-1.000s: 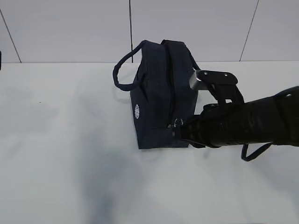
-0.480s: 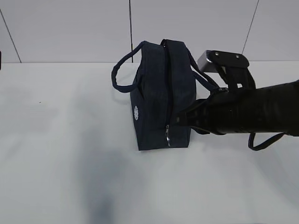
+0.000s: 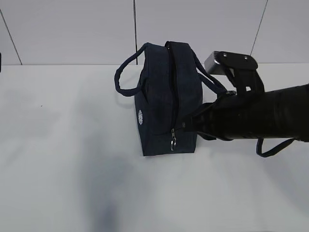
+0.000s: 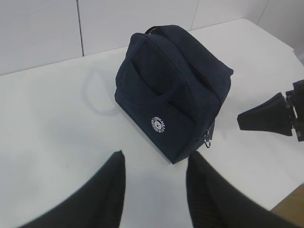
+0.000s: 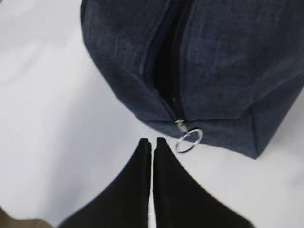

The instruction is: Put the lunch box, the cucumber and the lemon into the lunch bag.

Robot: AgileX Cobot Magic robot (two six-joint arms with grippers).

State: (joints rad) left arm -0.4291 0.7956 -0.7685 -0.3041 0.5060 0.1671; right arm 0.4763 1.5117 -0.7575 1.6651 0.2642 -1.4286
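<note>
The dark navy lunch bag (image 3: 161, 101) stands on the white table with its zipper closed along the top and down the near end. It also shows in the left wrist view (image 4: 171, 90) and the right wrist view (image 5: 223, 57). Its metal ring pull (image 5: 188, 141) hangs free at the zipper's low end (image 3: 173, 143). My right gripper (image 5: 151, 141) is shut and empty, just right of the ring, and sits at the bag's right side (image 3: 187, 125). My left gripper (image 4: 154, 159) is open and empty, in front of the bag's logo corner. The lunch box, cucumber and lemon are out of view.
The white table (image 3: 63, 159) stretches left and in front of the bag. A panelled wall (image 3: 72, 29) stands behind. The table's edge (image 4: 292, 199) shows at the lower right of the left wrist view. A loose black cable (image 3: 270, 147) hangs under my right arm.
My right gripper has risen a little at the bag's near end. The ring pull now hangs free. The bag settled slightly.
</note>
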